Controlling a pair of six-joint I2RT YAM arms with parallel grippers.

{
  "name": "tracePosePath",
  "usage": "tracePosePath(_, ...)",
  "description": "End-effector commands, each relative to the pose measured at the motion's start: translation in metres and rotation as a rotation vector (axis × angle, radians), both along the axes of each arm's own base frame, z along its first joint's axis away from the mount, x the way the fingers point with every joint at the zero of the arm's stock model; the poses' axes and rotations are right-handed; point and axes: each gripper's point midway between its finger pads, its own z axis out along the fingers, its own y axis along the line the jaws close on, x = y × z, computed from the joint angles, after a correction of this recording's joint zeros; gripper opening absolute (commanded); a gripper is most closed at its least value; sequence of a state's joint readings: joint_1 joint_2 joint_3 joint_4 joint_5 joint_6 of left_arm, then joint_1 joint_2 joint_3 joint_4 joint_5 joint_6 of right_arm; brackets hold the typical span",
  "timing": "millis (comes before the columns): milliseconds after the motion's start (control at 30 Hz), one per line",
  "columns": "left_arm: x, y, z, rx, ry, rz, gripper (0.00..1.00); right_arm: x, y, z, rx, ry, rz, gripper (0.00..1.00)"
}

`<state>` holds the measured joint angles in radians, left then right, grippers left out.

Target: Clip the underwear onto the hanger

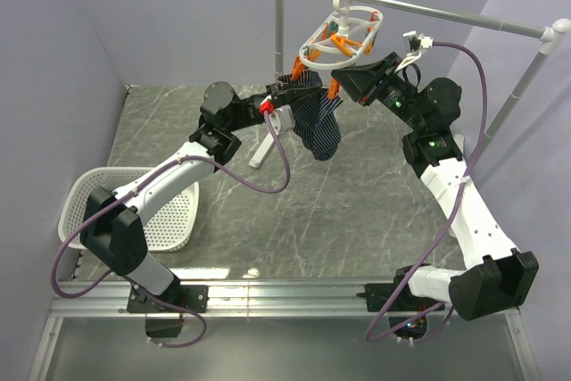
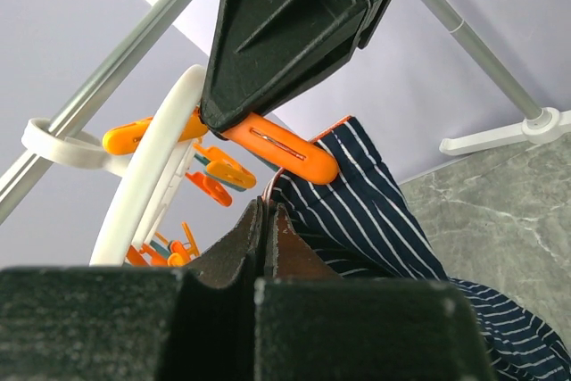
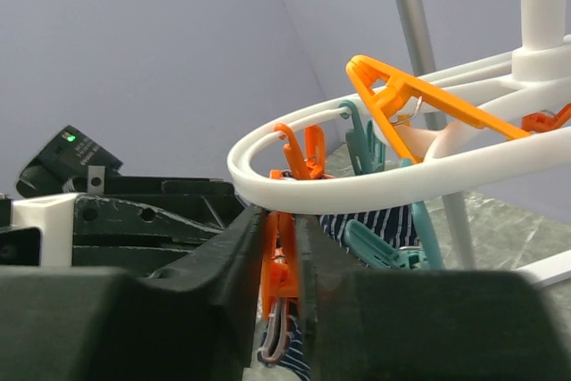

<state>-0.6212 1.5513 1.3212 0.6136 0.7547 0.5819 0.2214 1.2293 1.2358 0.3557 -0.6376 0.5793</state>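
Note:
The white oval hanger (image 1: 343, 33) hangs by its hook from the rail, with orange and teal pegs below it. The navy striped underwear (image 1: 319, 127) hangs beneath it. My left gripper (image 1: 294, 91) is shut on the underwear's orange-trimmed top edge and holds it up at the ring. In the left wrist view my gripper (image 2: 265, 211) pinches the fabric (image 2: 375, 211) just under an orange peg (image 2: 281, 144). My right gripper (image 1: 343, 82) is shut on that orange peg (image 3: 281, 256) under the hanger ring (image 3: 375, 185). Striped fabric (image 3: 379, 220) shows behind the peg.
The grey metal rail stand (image 1: 419, 11) spans the back right, and its white foot (image 1: 261, 151) rests on the marble table. A white mesh basket (image 1: 89, 202) sits at the left edge. Purple walls enclose the back and sides.

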Motion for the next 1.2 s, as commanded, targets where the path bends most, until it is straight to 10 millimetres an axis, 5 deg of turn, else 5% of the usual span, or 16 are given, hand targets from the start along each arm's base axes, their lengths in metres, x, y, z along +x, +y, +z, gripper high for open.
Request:
tracePosePath(0,-0.006,0.005,0.033,-0.062,-0.064,-0.006,0.0,-0.002,-0.002,0.007,0.008,-0.021,0.007,0.29)
tracePosePath(500,-0.001,0.0,0.026,-0.032,-0.053,-0.012,0.0,-0.005,-0.003,0.007,-0.01,-0.023,0.0,0.65)
tracePosePath(700,-0.005,-0.001,0.016,0.026,-0.023,-0.029,0.33,-0.005,-0.012,0.002,-0.021,0.003,-0.033,0.72)
tracePosePath(967,-0.024,0.01,-0.004,0.118,0.079,-0.043,0.52,-0.008,-0.039,-0.019,-0.049,0.061,-0.102,0.74)
tracePosePath(1067,-0.036,0.021,-0.015,0.153,0.181,-0.033,0.68,-0.016,-0.049,-0.029,-0.076,0.074,-0.126,0.76)
tracePosePath(1167,-0.054,0.036,-0.027,0.186,0.287,-0.018,0.99,-0.03,-0.057,-0.035,-0.103,0.067,-0.145,0.78)
